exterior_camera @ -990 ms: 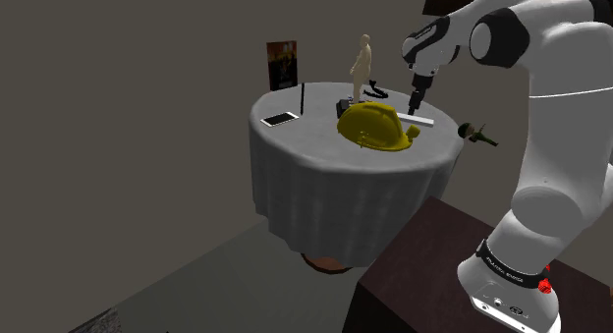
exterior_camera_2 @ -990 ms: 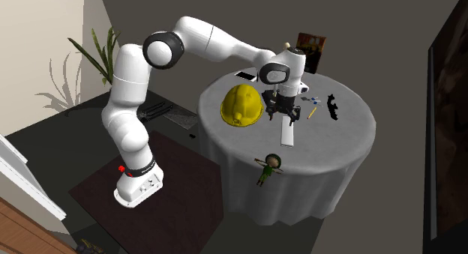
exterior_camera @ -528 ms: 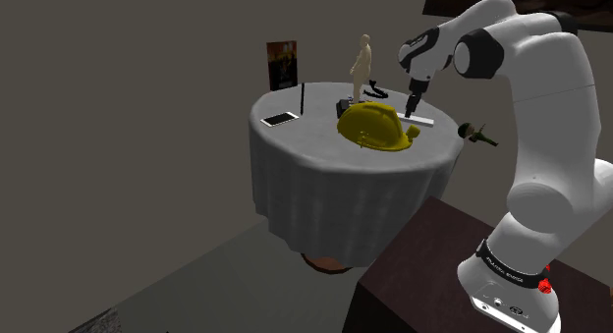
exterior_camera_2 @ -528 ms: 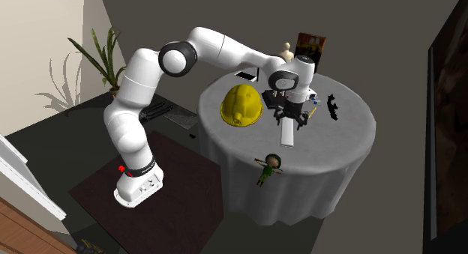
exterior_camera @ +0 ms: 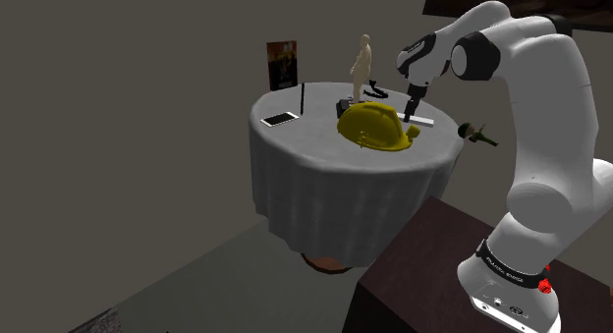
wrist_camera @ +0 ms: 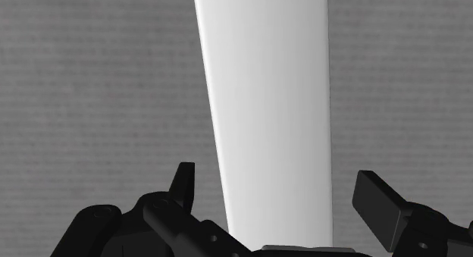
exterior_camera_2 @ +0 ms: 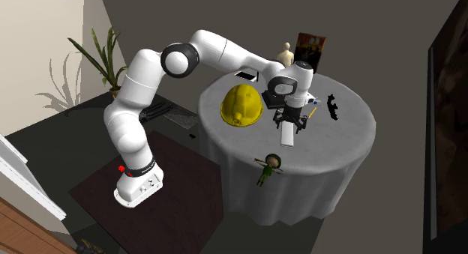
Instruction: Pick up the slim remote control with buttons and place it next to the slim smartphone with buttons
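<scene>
Slim plain white remote (wrist_camera: 265, 119) lying flat on the round table (exterior_camera: 314, 149), pale smartphone (exterior_camera: 280, 119) flat, well apart

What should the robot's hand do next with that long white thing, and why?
Probably shut the fingers. In the wrist view the gripper is open and straddles the white remote: its fingers stand either side without touching it. It is not held yet, so closing, perhaps after easing slightly lower, seems to come before any lift.

One remote (wrist_camera: 269, 119), one phone (exterior_camera: 280, 118)
</scene>
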Robot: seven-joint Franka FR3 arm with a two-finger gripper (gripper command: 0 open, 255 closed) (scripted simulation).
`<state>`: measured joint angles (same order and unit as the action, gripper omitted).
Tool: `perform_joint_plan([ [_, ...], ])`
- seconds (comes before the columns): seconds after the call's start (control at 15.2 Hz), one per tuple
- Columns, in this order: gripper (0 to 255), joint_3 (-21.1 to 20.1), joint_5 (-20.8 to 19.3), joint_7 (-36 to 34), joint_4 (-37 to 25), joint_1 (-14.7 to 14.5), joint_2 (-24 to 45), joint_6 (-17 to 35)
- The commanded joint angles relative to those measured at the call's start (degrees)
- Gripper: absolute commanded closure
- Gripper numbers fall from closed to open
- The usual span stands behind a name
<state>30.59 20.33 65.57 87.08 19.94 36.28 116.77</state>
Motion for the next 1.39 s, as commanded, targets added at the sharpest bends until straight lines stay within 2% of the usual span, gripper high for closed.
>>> perform_joint_plan([
  [0.0, 0, 0.00, 0.01, 0.01, 0.00, 0.01, 0.01, 0.02],
  [0.13, 0, 0.00, 0.01, 0.01, 0.01, 0.00, 0.01, 0.02],
  [0.2, 255, 0.00, 0.01, 0.01, 0.01, 0.00, 0.01, 0.02],
  [0.79, 255, 0.00, 0.01, 0.01, 0.00, 0.01, 0.01, 0.02],
  [1.32, 255, 0.93, -1.41, -0.91, -2.60, -0.26, -2.37, -4.69],
])
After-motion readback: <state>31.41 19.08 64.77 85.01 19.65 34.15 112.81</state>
